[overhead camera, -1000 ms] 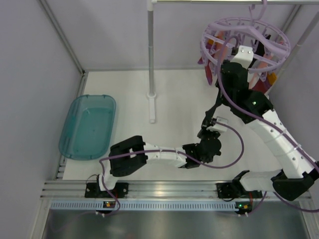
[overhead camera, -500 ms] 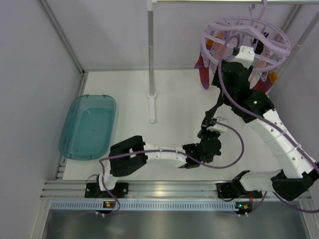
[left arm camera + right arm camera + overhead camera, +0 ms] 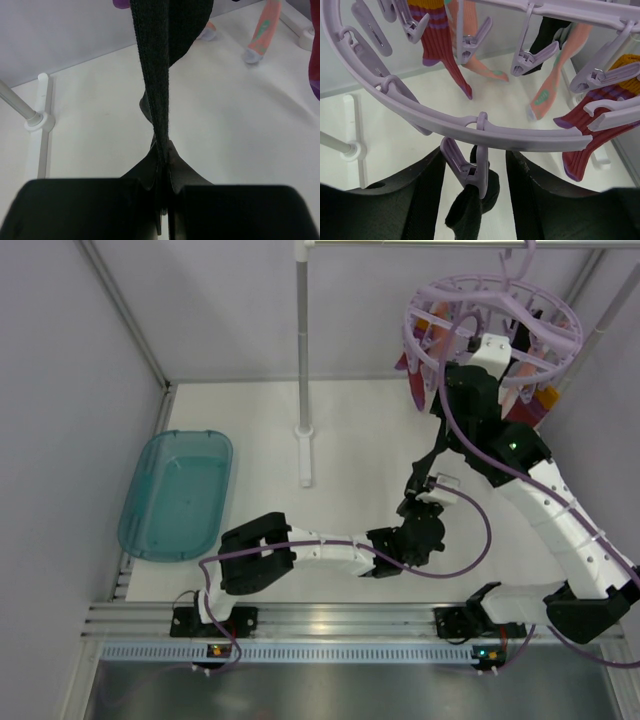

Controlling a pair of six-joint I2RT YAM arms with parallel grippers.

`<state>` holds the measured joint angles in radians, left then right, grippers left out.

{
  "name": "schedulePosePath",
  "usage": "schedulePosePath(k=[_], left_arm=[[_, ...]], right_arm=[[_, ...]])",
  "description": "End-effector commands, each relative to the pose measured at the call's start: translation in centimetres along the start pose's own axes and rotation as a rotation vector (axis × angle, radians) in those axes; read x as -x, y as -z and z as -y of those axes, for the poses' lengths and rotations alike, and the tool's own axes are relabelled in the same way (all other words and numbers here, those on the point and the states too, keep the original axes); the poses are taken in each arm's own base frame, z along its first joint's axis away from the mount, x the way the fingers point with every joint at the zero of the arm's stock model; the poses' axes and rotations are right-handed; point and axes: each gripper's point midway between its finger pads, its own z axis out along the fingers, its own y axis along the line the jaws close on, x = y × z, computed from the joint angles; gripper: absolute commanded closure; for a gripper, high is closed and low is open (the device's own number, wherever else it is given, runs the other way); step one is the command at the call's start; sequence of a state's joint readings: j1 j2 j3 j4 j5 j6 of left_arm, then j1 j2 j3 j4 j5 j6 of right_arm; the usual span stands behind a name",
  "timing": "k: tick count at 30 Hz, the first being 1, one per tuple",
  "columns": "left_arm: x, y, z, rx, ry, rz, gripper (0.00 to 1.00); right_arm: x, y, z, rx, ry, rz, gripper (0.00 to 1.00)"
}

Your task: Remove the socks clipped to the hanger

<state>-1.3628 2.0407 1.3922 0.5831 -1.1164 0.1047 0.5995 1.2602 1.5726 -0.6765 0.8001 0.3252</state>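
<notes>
The lilac hanger (image 3: 470, 125) hangs at the far right (image 3: 560, 315), with socks clipped to its pegs. A black sock (image 3: 160, 60) hangs straight down from one peg (image 3: 477, 172). My left gripper (image 3: 162, 167) is shut on its lower end, low over the table (image 3: 425, 495). My right gripper (image 3: 475, 200) is raised under the ring, open, with one finger on each side of that peg and a gap on the right side. An orange-and-purple sock (image 3: 440, 50), a salmon pink sock (image 3: 547, 90) and a magenta-red sock (image 3: 590, 135) hang further back.
A teal translucent tub (image 3: 178, 495) lies at the left edge of the table. A white metal pole (image 3: 303, 370) stands mid-table on a foot (image 3: 37, 120). Walls close in behind and to the right of the hanger.
The hanger ring has rocked a little and come back, and my right wrist has shifted slightly with it. The left arm has stayed where it was, still gripping the black sock.
</notes>
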Motion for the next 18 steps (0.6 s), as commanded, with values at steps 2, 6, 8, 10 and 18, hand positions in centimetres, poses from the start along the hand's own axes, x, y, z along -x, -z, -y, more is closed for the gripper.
schedulePosePath(k=[2, 6, 8, 10, 18], left_arm=[[1.9, -0.1, -0.1, 0.016, 0.054, 0.028, 1.0], [1.9, -0.1, -0.1, 0.018, 0.056, 0.028, 1.0], [1.7, -0.1, 0.0, 0.015, 0.056, 0.026, 1.0], [1.8, -0.2, 0.0, 0.015, 0.062, 0.027, 1.0], [1.6, -0.2, 0.1, 0.016, 0.057, 0.025, 1.0]], right_arm=[[1.7, 1.2, 1.4, -0.014, -0.055, 0.039, 0.52], [2.2, 1.4, 1.7, -0.029, -0.057, 0.051, 0.55], [2.4, 1.3, 1.7, -0.032, -0.051, 0.053, 0.62], [2.7, 1.4, 1.9, -0.05, -0.047, 0.058, 0.63], [2.7, 2.2, 2.0, -0.082, -0.022, 0.073, 0.61]])
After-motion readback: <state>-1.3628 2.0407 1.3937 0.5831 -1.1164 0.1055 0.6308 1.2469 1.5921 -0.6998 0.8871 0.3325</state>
